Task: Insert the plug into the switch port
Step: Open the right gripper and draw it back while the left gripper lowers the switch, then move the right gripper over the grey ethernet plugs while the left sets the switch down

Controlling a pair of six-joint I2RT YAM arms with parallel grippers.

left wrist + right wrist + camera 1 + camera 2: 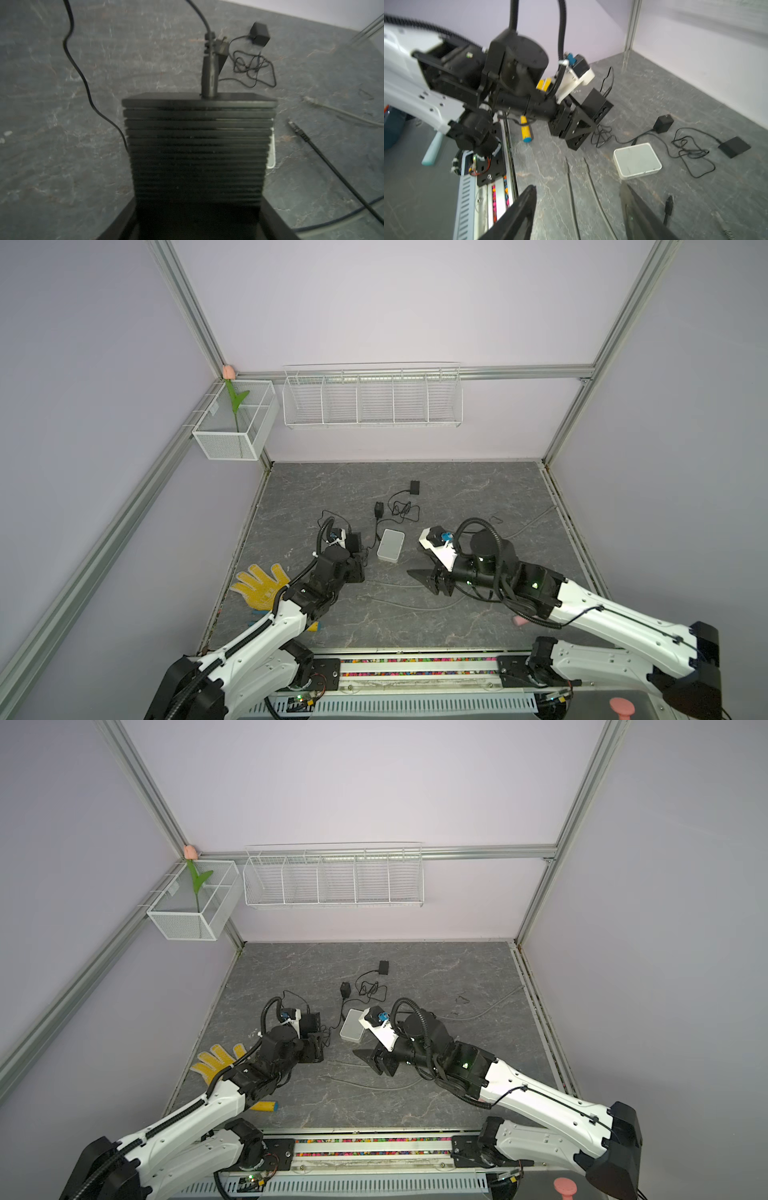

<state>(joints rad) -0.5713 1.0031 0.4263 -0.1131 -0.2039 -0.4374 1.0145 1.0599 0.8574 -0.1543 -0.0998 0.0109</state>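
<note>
My left gripper (578, 124): clamps switch (596, 102), ports facing my right gripper (577, 193) | right gripper: apart, empty; plug (668, 204) on the table, well below it

This is a robotics lab test cell. Two robot arms (266, 630) sit on a rail (415, 672) at the front of a grey stone-patterned table (457, 489), boxed in by aluminium frame posts (575, 406) and plain lilac walls (395, 302) with wire baskets (374, 406).

The end effector (197, 209) grips the ribbed black switch (197, 149), a plug (209, 79) in its far edge.
</note>
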